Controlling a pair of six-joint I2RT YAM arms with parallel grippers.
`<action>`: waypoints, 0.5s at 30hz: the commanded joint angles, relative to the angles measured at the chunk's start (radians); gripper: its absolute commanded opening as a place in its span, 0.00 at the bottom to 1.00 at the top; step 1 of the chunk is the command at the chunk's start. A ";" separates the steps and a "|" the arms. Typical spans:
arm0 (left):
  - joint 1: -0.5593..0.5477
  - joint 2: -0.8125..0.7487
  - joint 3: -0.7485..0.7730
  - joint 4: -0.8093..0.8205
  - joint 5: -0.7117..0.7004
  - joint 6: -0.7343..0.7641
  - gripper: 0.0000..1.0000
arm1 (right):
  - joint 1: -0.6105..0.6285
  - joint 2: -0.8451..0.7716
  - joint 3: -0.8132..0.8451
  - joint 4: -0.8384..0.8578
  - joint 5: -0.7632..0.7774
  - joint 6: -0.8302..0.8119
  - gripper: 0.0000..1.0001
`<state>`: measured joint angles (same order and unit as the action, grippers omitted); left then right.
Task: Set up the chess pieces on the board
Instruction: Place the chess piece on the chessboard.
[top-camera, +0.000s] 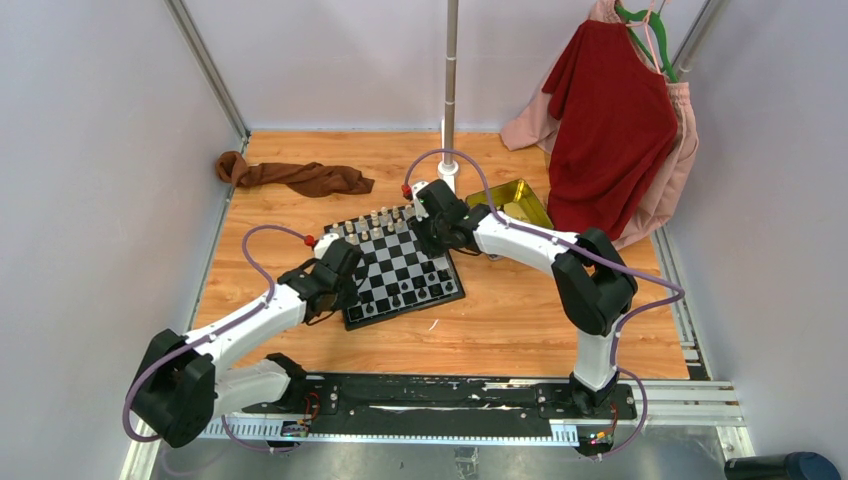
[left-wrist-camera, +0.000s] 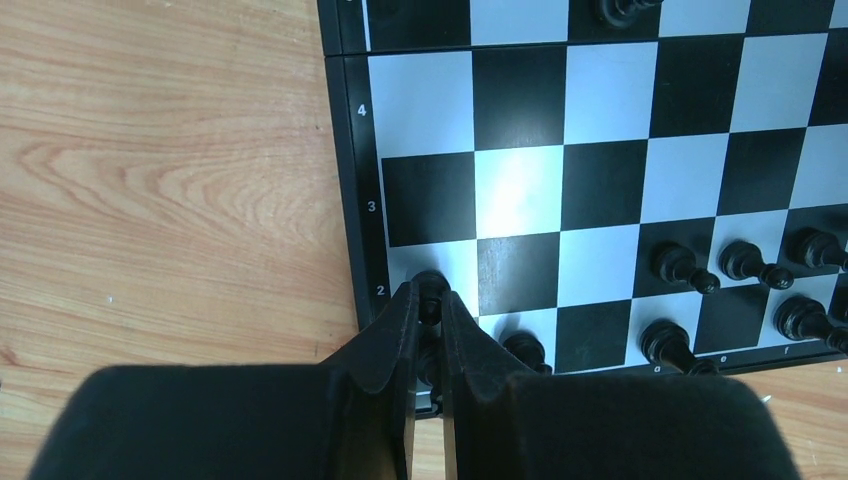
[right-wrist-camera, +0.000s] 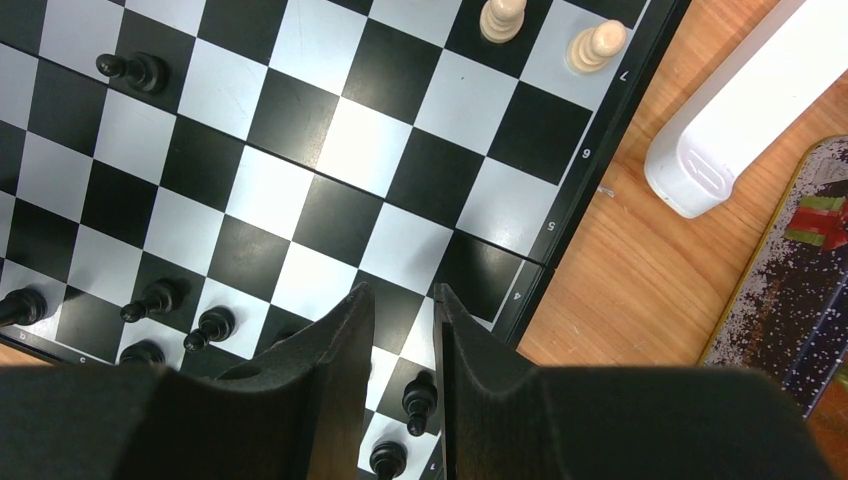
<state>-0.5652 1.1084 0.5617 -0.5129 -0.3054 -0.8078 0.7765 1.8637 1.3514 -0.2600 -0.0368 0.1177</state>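
The board (top-camera: 395, 262) lies skewed on the wooden table (top-camera: 520, 320), between the two arms. The left gripper (left-wrist-camera: 428, 294) is at the board's left near corner, its jaws pinched tight on a black piece (left-wrist-camera: 432, 283). That piece stands over the white outermost square of the row marked 2, right by the border. More black pieces (left-wrist-camera: 685, 268) stand in two loose rows along the near edge, some tilted, and one is alone farther up the board. The cream pieces (top-camera: 380, 220) are lined along the far edge; the right wrist view shows two of them at the corner by the mark 7. The right gripper (right-wrist-camera: 405, 300) hangs over the board's right side with its jaws partly apart and nothing gripped at the tips. Checkered squares show through the gap, and a black pawn (right-wrist-camera: 418, 395) stands on the board lower in that gap. A gold tin (top-camera: 515, 200) sits just beside the board's far right corner. A brown cloth (top-camera: 295, 177) lies well apart at the far left of the table. A red garment (top-camera: 610, 120) hangs at the far right.
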 joint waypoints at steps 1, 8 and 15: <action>-0.005 0.035 -0.002 -0.012 -0.008 0.004 0.00 | 0.008 0.012 0.020 -0.023 -0.006 0.016 0.33; -0.005 0.031 -0.003 -0.015 -0.006 0.004 0.07 | 0.009 0.013 0.019 -0.024 -0.005 0.014 0.33; -0.005 0.020 0.000 -0.031 -0.008 0.004 0.20 | 0.008 0.019 0.028 -0.024 -0.012 0.013 0.33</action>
<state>-0.5652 1.1233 0.5663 -0.4953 -0.3084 -0.8070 0.7765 1.8648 1.3514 -0.2607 -0.0372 0.1177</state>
